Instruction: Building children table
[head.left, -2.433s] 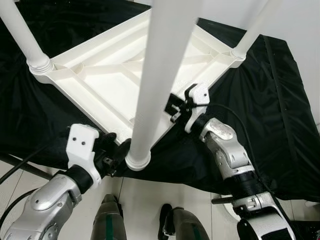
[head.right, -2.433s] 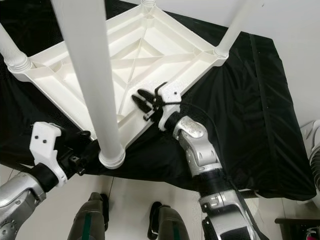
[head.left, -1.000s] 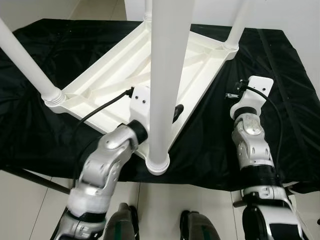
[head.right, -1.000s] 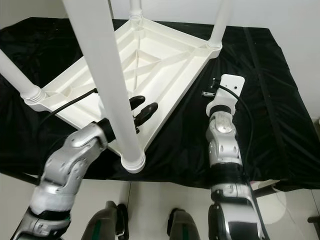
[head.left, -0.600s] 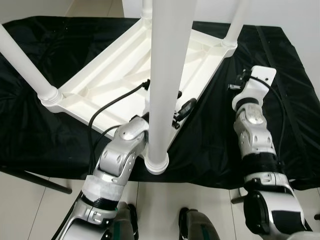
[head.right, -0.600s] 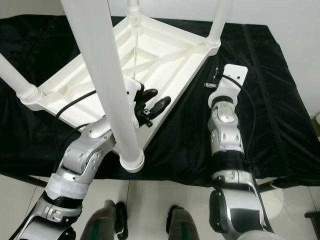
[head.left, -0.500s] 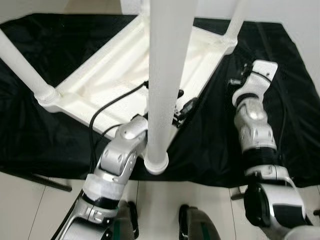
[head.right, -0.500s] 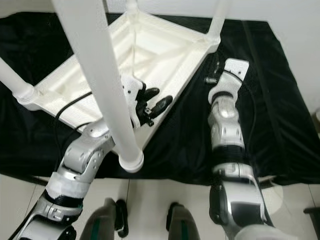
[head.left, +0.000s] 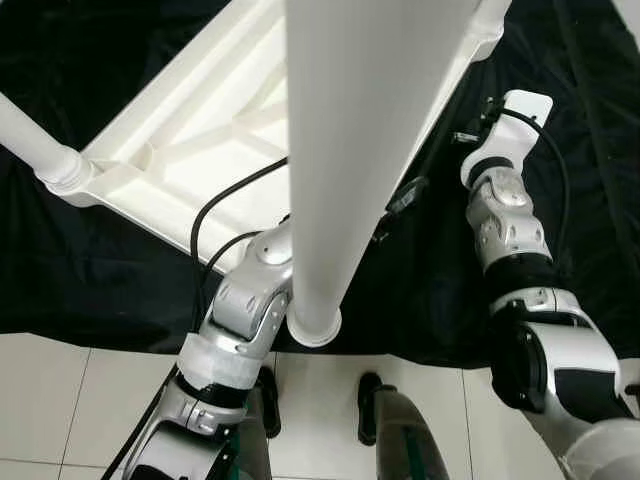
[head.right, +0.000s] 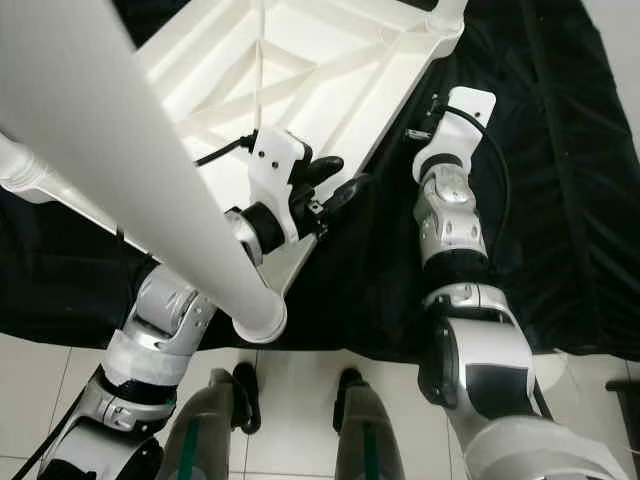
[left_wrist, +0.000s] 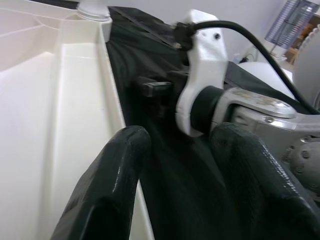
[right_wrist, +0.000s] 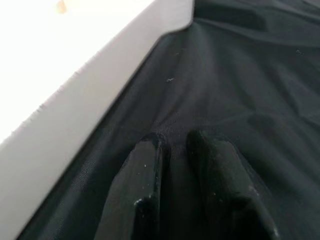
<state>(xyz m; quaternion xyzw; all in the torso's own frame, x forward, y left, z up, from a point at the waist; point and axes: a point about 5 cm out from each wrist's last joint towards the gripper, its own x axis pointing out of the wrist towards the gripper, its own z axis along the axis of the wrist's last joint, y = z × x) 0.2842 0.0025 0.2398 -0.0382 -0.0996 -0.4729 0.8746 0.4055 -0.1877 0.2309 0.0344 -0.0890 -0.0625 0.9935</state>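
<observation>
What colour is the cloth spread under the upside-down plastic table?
Black. The cloth under the upturned white plastic table shows best in the right eye view.

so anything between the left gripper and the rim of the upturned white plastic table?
Nothing visible. The left gripper is open, its fingers astride the rim of the upturned white plastic table, one over the underside, one over the black cloth.

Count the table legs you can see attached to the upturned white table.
3 in view: a near leg rising toward the camera, one at the robot's left corner, one at the far right corner. A fourth may be hidden.
</observation>
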